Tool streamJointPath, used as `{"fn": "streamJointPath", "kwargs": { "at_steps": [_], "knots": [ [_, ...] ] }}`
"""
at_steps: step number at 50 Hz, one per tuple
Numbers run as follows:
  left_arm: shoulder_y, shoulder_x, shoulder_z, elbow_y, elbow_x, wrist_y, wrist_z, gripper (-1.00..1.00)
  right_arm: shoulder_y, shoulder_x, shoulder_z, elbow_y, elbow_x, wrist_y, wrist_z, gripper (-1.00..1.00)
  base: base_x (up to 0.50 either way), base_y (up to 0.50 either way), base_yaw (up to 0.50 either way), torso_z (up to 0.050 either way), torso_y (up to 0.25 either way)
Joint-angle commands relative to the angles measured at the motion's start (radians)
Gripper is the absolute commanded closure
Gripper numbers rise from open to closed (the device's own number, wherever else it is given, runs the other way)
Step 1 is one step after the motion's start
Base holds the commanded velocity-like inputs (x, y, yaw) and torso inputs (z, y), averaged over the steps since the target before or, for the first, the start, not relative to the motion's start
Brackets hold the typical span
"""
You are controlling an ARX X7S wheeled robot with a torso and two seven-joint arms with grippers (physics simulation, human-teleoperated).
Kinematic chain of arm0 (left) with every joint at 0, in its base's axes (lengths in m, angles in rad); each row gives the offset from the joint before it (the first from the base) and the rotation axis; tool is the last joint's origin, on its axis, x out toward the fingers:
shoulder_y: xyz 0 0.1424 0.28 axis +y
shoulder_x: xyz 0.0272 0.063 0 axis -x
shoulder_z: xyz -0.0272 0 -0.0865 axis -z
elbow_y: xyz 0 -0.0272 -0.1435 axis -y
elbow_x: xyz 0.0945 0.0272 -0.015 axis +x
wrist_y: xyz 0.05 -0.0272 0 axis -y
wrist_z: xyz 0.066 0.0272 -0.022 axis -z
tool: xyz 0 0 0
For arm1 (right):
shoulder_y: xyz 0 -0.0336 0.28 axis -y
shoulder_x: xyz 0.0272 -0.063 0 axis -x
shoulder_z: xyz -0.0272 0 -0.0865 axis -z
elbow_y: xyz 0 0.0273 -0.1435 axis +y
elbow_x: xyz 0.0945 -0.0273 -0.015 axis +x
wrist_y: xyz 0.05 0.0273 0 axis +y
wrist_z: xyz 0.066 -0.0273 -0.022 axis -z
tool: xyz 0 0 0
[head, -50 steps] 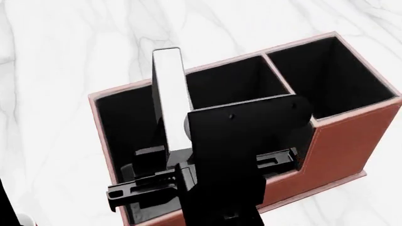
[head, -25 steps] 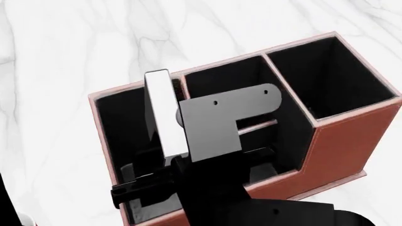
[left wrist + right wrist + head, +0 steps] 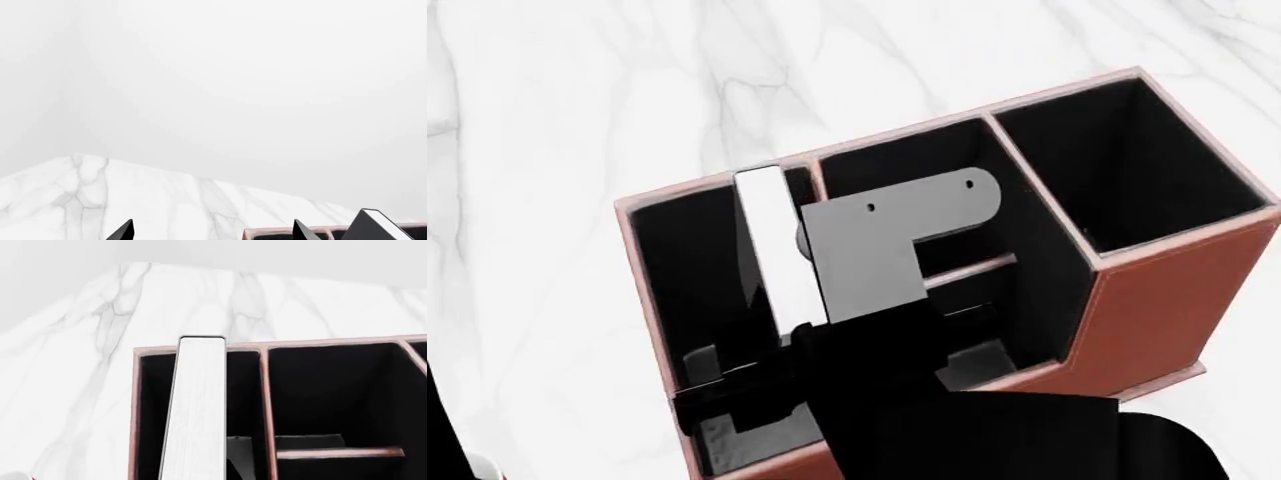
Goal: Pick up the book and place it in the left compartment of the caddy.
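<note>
The caddy (image 3: 1174,300) stands on the white marble table (image 3: 561,120). Over its left compartment (image 3: 687,270) the black book (image 3: 777,250) stands on edge, white page edges up, its lower part down between the black walls. My right gripper (image 3: 787,350) is shut on the book's near end, under the arm's grey bracket. In the right wrist view the book (image 3: 197,410) runs up from the gripper (image 3: 200,476) inside the left compartment (image 3: 150,415); one finger (image 3: 241,462) shows beside it. My left gripper (image 3: 212,235) hangs open and empty, short of the caddy (image 3: 267,232).
A tall square slot (image 3: 1134,160) forms the caddy's raised right end, with two small slots (image 3: 921,180) split by a low partition beside it. A sliver of something red and white (image 3: 10,476) lies at the table's near left. Bare marble surrounds the caddy.
The book has sunk lower into the left compartment, and the right arm has come down and away from the camera with it. The caddy has not moved.
</note>
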State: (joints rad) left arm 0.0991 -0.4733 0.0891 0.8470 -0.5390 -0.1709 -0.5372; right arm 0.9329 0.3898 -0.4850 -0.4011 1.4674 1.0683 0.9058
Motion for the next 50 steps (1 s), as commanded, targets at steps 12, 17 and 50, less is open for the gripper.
{"fn": "streamJointPath", "kwargs": {
  "at_steps": [12, 17, 50],
  "knots": [
    [-0.001, -0.007, 0.001, 0.003, -0.006, 0.001, -0.009, -1.0, 0.013, -0.001, -0.007, 0.024, -0.02, 0.005, -0.022, 1.0, 0.0, 0.0, 0.0, 0.0, 0.001],
    [-0.003, -0.006, 0.005, 0.0, -0.003, 0.002, -0.009, -1.0, 0.011, 0.003, -0.011, 0.029, -0.025, 0.003, -0.028, 1.0, 0.0, 0.0, 0.0, 0.0, 0.002],
    [-0.001, -0.015, 0.009, -0.002, -0.003, 0.007, -0.017, -1.0, 0.001, -0.019, -0.078, 0.109, -0.11, -0.028, -0.129, 1.0, 0.0, 0.0, 0.0, 0.0, 0.001]
  ]
}}
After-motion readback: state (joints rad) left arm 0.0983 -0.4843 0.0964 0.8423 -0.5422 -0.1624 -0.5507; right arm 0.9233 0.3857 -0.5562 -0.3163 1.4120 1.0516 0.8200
